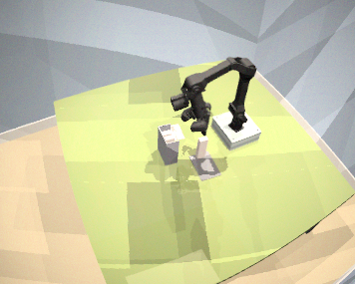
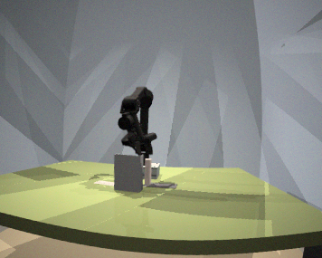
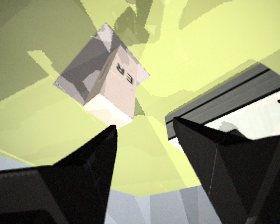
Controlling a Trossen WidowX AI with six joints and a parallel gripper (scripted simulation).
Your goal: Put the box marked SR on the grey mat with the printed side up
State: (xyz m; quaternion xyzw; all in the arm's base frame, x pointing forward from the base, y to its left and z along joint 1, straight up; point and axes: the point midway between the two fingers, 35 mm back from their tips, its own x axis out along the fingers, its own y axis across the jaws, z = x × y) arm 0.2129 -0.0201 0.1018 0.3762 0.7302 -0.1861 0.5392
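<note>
A pale pink box (image 1: 202, 148) (image 2: 147, 173) (image 3: 116, 90) stands upright on the grey mat (image 1: 212, 172) (image 2: 169, 186) (image 3: 75, 80), at its end nearer the robot base. Its printed side faces sideways, not up; in the wrist view the large letters look like ER. My gripper (image 1: 199, 130) (image 2: 146, 153) (image 3: 144, 125) is open and empty, above and beside the box's top end, with a fingertip close to that end in the wrist view; contact cannot be told. The grey bin (image 1: 168, 151) (image 2: 127, 173) stands beside the mat. Pale box tops (image 1: 169, 137) show inside it; their codes are hidden.
The white robot base (image 1: 244, 138) (image 2: 156, 170) stands behind the mat; its striped side (image 3: 215, 101) shows at the right of the wrist view. The bin's tall walls rise close to the standing box. The arm reaches over from the base.
</note>
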